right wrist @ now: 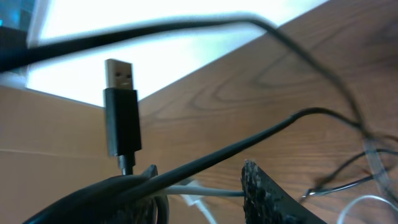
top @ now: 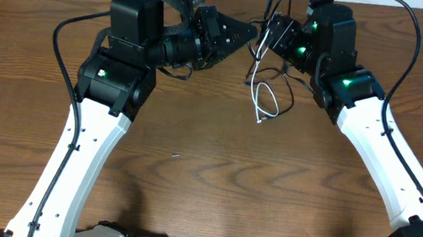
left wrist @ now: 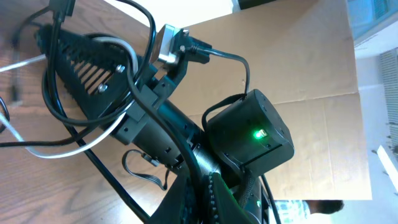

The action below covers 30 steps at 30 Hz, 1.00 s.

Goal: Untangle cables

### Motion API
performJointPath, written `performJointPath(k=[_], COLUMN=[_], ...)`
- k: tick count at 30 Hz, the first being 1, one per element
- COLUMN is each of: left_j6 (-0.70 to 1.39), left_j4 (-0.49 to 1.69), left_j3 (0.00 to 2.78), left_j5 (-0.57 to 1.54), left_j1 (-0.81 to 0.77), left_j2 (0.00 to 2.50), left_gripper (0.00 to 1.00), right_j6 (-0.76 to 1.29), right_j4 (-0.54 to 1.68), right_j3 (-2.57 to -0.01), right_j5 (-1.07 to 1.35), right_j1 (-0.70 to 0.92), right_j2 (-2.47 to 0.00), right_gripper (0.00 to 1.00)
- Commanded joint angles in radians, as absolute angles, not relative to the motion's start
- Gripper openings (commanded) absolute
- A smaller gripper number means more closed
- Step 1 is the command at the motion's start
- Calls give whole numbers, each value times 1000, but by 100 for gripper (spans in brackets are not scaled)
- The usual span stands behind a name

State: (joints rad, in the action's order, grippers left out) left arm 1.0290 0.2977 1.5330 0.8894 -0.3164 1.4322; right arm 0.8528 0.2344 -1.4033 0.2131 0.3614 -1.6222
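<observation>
The white cable (top: 264, 102) hangs in a loop down to the table from my right gripper (top: 270, 37), and the thin black cable (top: 291, 95) trails beside it. Its black USB plug (top: 270, 1) sticks up above the jaws. In the right wrist view my right gripper (right wrist: 199, 193) stands open, the white cable (right wrist: 214, 191) spanning the gap and the black cable (right wrist: 249, 144) crossing in front, plug (right wrist: 121, 106) upright. My left gripper (top: 251, 31) points at them, shut (left wrist: 198, 202); whether it pinches a cord is hidden. Both cords drape over the right gripper (left wrist: 87, 68).
The wooden table (top: 213, 181) stretches out below both arms. A tiny pale speck (top: 177, 156) lies near its middle. A white wall (left wrist: 298, 56) stands behind the table. Thick black arm cables (top: 57, 41) arc beside each arm.
</observation>
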Motion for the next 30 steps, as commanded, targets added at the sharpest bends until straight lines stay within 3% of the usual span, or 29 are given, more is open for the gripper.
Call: performJointPath(k=[1, 8, 17, 22, 28, 30], left_j6=[1053, 1003, 834, 688, 511, 465], left_j4=[289, 251, 328, 475, 559, 568], left_j3=[1555, 1555, 1555, 1554, 1551, 1546], left_j5=[928, 924, 867, 818, 818, 818], left_j1=[-318, -241, 3, 37, -53, -101], left_j2=[1414, 1414, 1418, 1419, 1434, 1451], left_gripper=[7, 8, 7, 7, 7, 8], right_j6=[880, 809, 503, 300, 310, 319], right_j4=[222, 569, 952, 992, 990, 982], right_j3=[-1406, -1404, -1404, -1404, -1404, -1404], right_j5=[231, 62, 40, 185, 194, 194], right_j1=[354, 307, 162, 148, 143, 131], right_j2=[-1624, -1624, -1624, -1624, -1624, -1623], right_gripper=[38, 26, 18, 17, 14, 18])
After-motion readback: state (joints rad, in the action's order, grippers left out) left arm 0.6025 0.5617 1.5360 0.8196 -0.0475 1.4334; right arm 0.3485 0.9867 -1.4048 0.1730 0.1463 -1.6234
